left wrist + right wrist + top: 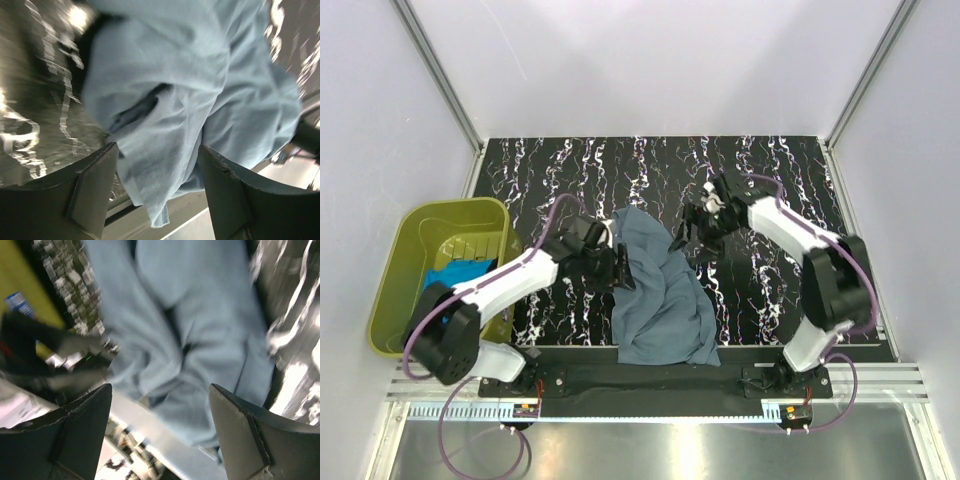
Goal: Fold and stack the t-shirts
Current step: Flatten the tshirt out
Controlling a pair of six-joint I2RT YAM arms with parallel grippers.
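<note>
Black marbled desk (770,180), slate grey-blue cloth t-shirt (660,300) all bunched up; left tool (620,268) and right tool (698,232) flank its top, jaws gaping, holding nothing, probably to flatten it.

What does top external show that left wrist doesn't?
Top external only: an olive-green plastic tub holding a bright turquoise cloth t-shirt. Left wrist only: stitching along a hem of the slate grey-blue cloth t-shirt, seen between the open jaws of the left gripper. Both: that grey-blue t-shirt crumpled on the black, white-veined table.
</note>
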